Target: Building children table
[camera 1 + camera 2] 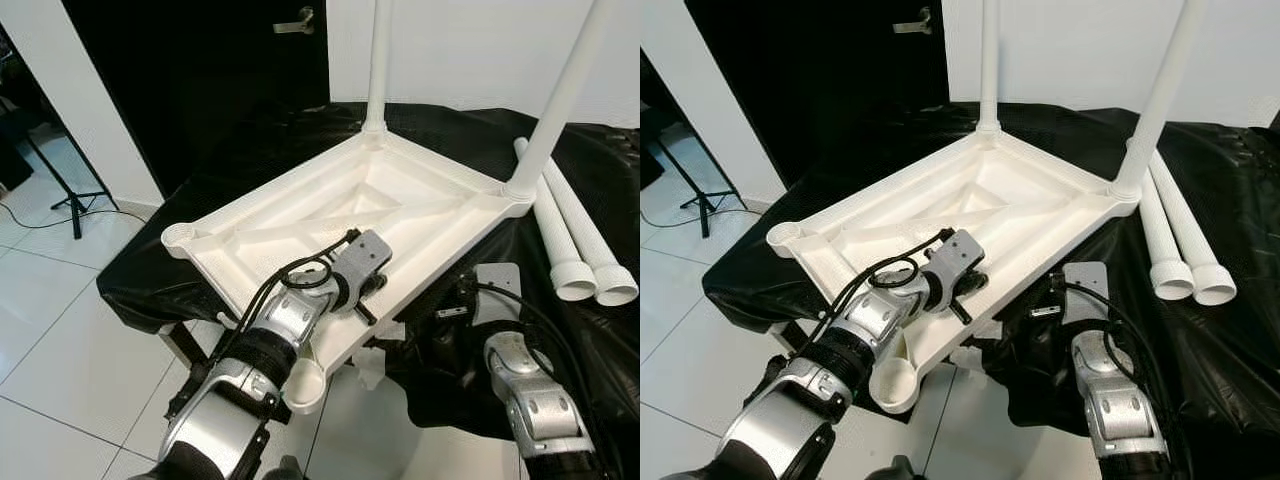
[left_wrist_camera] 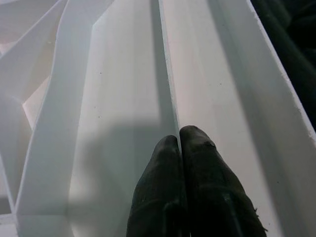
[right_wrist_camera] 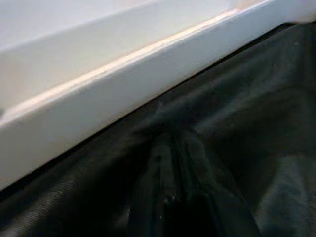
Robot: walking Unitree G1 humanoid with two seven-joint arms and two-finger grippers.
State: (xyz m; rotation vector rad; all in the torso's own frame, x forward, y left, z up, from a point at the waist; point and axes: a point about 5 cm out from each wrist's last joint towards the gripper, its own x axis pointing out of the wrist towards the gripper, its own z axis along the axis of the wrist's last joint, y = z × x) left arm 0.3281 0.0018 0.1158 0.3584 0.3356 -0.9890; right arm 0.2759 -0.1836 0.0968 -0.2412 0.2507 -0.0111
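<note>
The white plastic tabletop (image 1: 260, 205) lies upside down on a black-covered surface (image 1: 600, 160). Two white legs stand in its far corners (image 1: 378, 70) (image 1: 560, 100). The near corner sockets (image 1: 180, 237) (image 1: 305, 380) hold nothing. Two loose legs (image 1: 570, 230) lie side by side on the cloth at the right. My left arm (image 1: 290, 320) reaches into the underside near the front edge; the left gripper (image 2: 178, 134) is shut, tips against a thin rib (image 2: 165, 64). My right arm (image 1: 525, 380) is low at the right, and the right gripper (image 3: 172, 148) is shut, on the black cloth just under the tabletop's rim (image 3: 98, 94).
A black door with a metal handle (image 1: 297, 22) and a white wall stand behind. A black tripod stand (image 1: 60, 185) is on the tiled floor (image 1: 60, 340) at the left. The front corner of the tabletop overhangs the covered surface.
</note>
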